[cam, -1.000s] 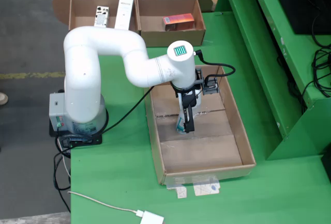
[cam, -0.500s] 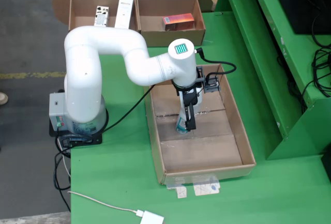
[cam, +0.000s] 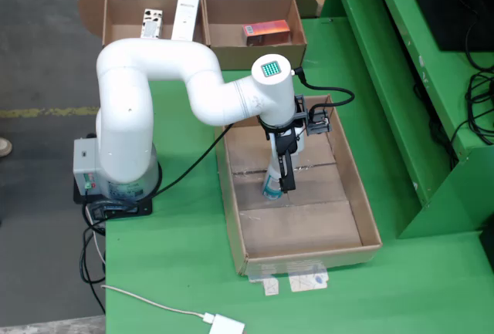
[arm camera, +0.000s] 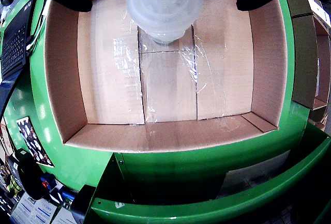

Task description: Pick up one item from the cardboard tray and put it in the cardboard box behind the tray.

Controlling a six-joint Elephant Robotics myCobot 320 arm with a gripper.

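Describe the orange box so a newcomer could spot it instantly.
In the fixed view, find the two open cardboard boxes side by side at the far edge of the green table. The orange box lies in the right-hand one, alone; the left box holds only pale, whitish items.

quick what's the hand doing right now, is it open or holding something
Hand: open around a small clear bottle, not holding it; the bottle stands on the tray floor.
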